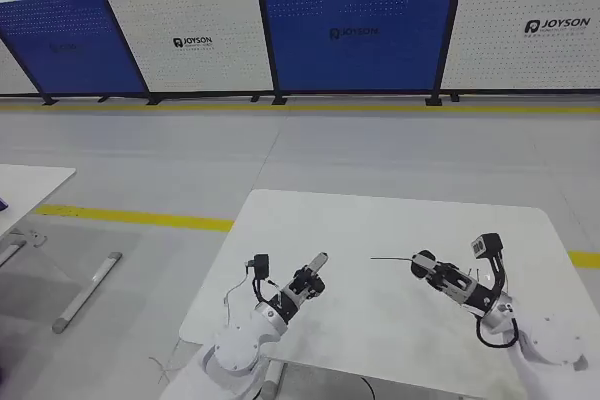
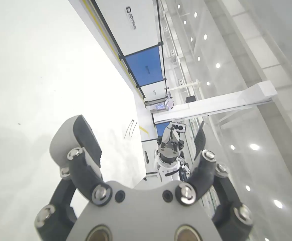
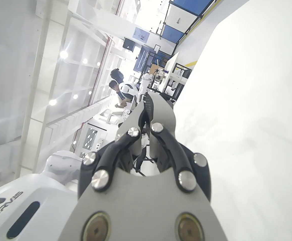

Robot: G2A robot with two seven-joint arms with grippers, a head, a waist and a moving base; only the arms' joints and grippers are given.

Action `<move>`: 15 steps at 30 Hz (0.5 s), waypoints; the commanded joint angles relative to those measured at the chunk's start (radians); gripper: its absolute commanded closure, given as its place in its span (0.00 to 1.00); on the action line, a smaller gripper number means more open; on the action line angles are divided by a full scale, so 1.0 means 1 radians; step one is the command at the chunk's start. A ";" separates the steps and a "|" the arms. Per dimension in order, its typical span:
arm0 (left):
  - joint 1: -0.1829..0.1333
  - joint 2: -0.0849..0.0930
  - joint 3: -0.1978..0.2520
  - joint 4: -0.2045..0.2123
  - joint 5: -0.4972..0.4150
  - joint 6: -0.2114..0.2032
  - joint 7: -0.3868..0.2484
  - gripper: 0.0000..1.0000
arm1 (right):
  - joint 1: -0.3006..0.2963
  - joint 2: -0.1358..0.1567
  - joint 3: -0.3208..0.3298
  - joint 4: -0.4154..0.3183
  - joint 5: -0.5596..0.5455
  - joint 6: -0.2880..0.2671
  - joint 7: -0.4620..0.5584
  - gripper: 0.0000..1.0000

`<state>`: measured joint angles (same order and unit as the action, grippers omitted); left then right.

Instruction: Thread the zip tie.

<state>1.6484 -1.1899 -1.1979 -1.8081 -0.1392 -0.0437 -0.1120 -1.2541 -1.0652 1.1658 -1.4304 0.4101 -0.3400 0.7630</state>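
Top view: your right gripper (image 1: 418, 262), jaws closed, meets zip tie (image 1: 390, 259) end, hold unclear; left gripper (image 1: 318, 264) gapes empty, likely awaiting it.

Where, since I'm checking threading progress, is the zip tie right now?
In the top view the zip tie sticks out over the white table, one end apparently pinched in the shut right claw, pointing toward the open left claw.
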 commanded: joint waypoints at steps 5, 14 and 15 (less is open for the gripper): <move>-0.012 -0.002 0.015 0.014 -0.007 -0.001 -0.002 0.00 | 0.000 0.000 0.000 0.001 0.000 0.000 0.000 1.00; -0.030 -0.010 0.034 0.007 -0.057 -0.028 0.009 0.00 | -0.026 -0.013 -0.037 -0.070 -0.088 0.000 -0.087 1.00; -0.040 -0.012 0.045 0.009 -0.077 -0.029 -0.004 0.00 | -0.031 -0.017 -0.044 -0.083 -0.111 0.000 -0.120 1.00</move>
<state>1.6178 -1.1998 -1.1648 -1.8003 -0.1929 -0.0695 -0.1012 -1.2807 -1.0783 1.1296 -1.4997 0.3250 -0.3400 0.6753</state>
